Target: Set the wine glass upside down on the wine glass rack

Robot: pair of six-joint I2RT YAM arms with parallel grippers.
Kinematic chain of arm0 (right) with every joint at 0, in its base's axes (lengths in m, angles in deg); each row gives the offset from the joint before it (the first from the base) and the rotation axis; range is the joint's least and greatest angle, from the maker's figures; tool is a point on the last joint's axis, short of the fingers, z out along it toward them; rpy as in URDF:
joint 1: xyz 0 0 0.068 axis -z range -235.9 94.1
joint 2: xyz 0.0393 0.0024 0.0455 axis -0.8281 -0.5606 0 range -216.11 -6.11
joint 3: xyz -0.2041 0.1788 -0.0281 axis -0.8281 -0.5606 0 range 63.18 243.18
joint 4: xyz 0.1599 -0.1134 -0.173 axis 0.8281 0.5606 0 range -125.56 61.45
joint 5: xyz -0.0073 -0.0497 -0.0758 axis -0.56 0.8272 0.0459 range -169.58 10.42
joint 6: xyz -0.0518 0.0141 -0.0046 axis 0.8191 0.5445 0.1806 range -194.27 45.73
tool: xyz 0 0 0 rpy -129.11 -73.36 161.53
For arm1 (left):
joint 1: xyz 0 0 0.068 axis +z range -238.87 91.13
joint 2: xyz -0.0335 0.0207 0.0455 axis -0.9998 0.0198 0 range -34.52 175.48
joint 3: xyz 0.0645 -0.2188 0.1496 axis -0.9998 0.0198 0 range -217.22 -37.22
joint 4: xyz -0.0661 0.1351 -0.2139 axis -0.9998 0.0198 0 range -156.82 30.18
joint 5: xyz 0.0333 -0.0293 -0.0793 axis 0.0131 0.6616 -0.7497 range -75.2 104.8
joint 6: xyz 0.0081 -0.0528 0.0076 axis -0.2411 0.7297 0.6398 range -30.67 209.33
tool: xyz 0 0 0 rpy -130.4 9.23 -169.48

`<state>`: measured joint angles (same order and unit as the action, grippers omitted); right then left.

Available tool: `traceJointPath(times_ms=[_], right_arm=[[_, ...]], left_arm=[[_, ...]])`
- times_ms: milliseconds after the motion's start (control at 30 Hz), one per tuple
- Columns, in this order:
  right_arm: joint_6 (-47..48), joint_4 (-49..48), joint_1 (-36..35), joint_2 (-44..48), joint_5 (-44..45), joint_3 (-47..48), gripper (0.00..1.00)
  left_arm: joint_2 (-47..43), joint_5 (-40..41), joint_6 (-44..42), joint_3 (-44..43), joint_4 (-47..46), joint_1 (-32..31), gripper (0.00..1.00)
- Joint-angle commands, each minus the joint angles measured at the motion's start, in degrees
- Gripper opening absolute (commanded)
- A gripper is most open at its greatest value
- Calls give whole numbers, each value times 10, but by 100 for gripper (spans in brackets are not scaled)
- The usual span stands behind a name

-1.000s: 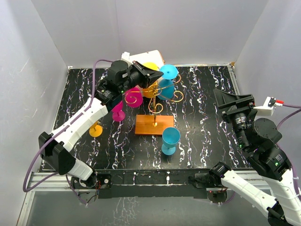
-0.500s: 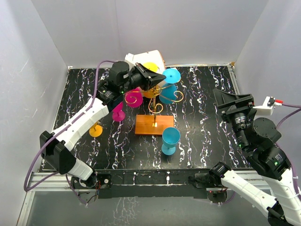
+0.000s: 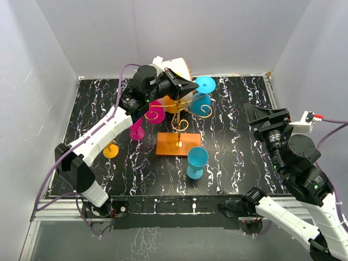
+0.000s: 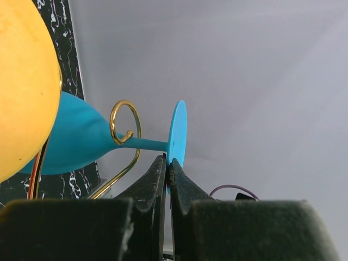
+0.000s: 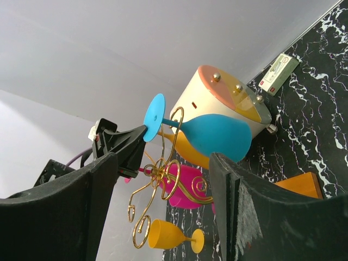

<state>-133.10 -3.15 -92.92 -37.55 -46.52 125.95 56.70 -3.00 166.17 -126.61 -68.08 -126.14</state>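
Observation:
A blue wine glass [image 3: 202,101] hangs bowl-down at the back right of the gold wire rack [image 3: 179,117], which stands on an orange-brown wooden base [image 3: 178,144]. In the left wrist view its stem passes through a gold curl [image 4: 125,122], with the round foot [image 4: 177,133] beyond. My left gripper [image 3: 193,86] is shut on the rim of that foot [image 3: 205,84]; its tips [image 4: 167,163] pinch the disc's lower edge. My right gripper [image 3: 266,117] is open and empty at the right, well clear of the rack. Its wrist view shows the blue glass [image 5: 215,136] and the rack [image 5: 157,174].
A yellow glass [image 3: 174,103] and a magenta glass [image 3: 154,111] also hang on the rack. A second blue glass [image 3: 197,162] stands in front of the base. A magenta glass [image 3: 136,129] and a yellow glass [image 3: 111,149] are on the table at the left. A white cylinder box [image 3: 174,68] lies behind.
My left gripper has moved right with the blue glass, carrying its foot further right along the rack's arm. The right arm has shifted slightly.

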Motion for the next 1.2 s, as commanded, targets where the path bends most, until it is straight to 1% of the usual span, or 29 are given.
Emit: traceJointPath(times_ms=[0,500,933,1167], right_arm=[[-3,-26,-1,1,10,1,66],[-2,-31,-1,-3,6,-2,66],[0,-28,-2,1,9,0,66],[0,-27,-2,2,7,-3,66]], left_arm=[[4,-11,-5,-31,-19,-4,0],[28,16,-18,-69,0,-6,0],[3,74,-47,-58,29,-1,0],[-7,78,-54,-47,38,-1,0]])
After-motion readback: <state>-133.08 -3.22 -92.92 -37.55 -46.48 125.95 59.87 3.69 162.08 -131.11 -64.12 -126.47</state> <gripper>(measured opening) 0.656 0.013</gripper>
